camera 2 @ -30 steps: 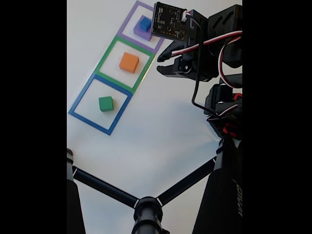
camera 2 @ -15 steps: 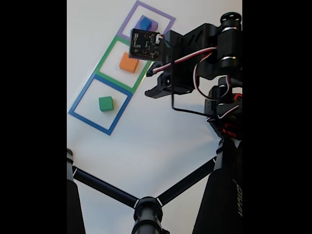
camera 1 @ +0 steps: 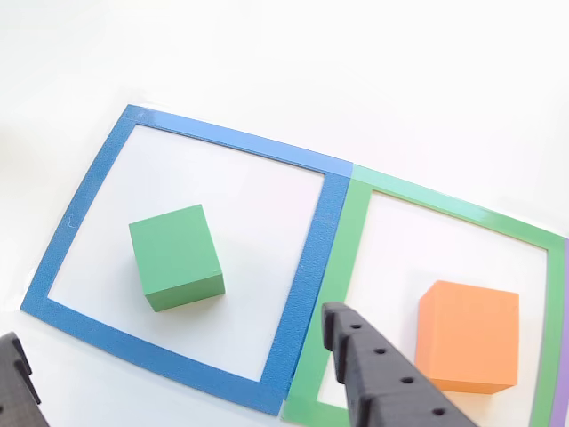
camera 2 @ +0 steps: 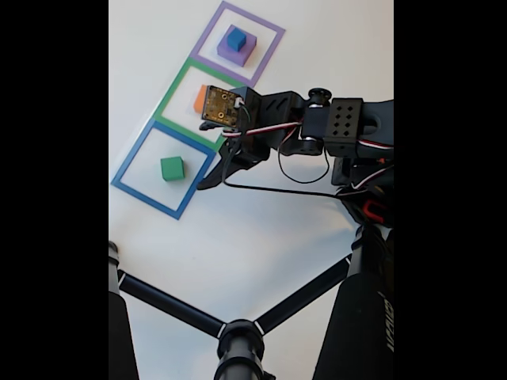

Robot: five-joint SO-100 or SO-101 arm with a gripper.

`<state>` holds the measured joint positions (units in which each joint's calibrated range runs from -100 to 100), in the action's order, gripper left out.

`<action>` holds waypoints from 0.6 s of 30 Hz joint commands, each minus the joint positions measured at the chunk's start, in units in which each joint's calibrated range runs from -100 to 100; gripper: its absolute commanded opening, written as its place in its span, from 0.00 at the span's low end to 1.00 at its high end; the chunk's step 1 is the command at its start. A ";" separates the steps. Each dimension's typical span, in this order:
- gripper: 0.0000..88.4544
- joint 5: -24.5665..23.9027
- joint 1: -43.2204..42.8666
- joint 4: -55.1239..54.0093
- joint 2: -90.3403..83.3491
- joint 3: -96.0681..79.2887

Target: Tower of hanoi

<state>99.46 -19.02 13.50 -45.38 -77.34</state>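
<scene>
The green block (camera 1: 175, 256) (camera 2: 172, 168) sits inside the blue tape square (camera 1: 213, 138). In the adjoining green tape square (camera 1: 453, 209) lies the orange block (camera 1: 468, 336) (camera 2: 199, 98), half hidden in the fixed view by the arm's camera board. Farther back, the blue cube (camera 2: 235, 37) rests on the flat purple block (camera 2: 230, 54) in the purple tape square. My gripper (camera 1: 173, 331) (camera 2: 218, 176) hovers open over the near edge of the blue square, just right of the green block, with nothing between its fingers (camera 1: 373, 369).
The three tape squares form a diagonal row on a white table. Black tripod struts (camera 2: 238, 332) cross the lower part of the fixed view. The arm's base and cables (camera 2: 368, 202) stand at the right.
The arm has swung from beside the purple square, past the green one, down to the blue square's edge. The blocks have not moved.
</scene>
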 commanded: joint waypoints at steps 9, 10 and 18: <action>0.51 0.54 0.23 -42.33 21.92 -8.21; 0.51 0.54 0.13 -44.35 23.46 -8.39; 0.51 0.54 -0.93 -54.80 35.97 -5.48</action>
<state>99.46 -18.90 -36.72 -13.13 -85.48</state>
